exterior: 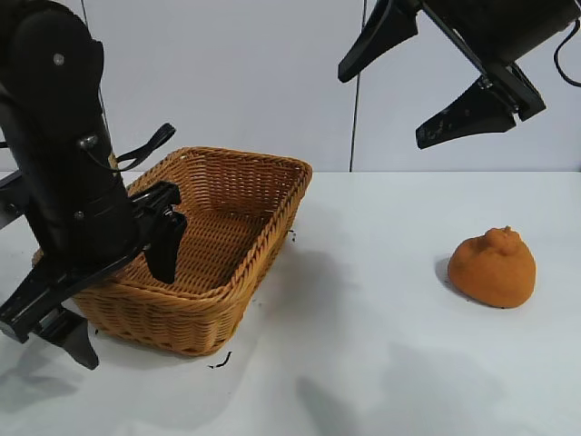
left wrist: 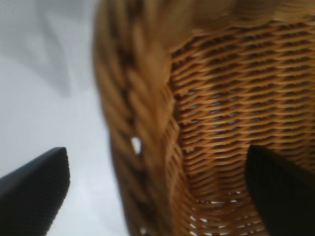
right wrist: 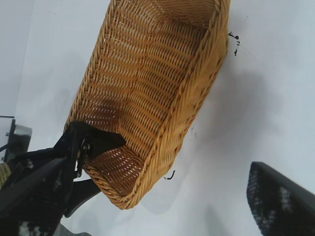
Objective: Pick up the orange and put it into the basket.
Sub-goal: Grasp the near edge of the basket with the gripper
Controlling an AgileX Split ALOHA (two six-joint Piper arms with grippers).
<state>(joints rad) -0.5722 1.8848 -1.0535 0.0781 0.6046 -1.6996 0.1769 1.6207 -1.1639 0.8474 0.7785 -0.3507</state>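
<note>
My left gripper (exterior: 109,291) stands low at the 9 o'clock side of the table, its black fingers spread wide and straddling the near-left rim of the large tan-brown rectangular woven wicker basket (exterior: 238,211); one finger sits inside the basket, the other outside near the table. In the left wrist view the braided rim (left wrist: 133,123) runs between the two finger pads (left wrist: 34,189), and nothing is gripped.

My right gripper (exterior: 427,86) hangs high at about 1 o'clock, well above the table, fingers parted and empty.

The matte dull-orange lumpy fruit, the orange (exterior: 492,267), rests on the white table (exterior: 363,363) at roughly 3 o'clock, knobbly bump upward, well apart from the basket and below the right gripper. The basket interior (right wrist: 147,73) shows only bare weave. Small black marks (exterior: 221,363) lie on the table just beside the basket's near corner.
</note>
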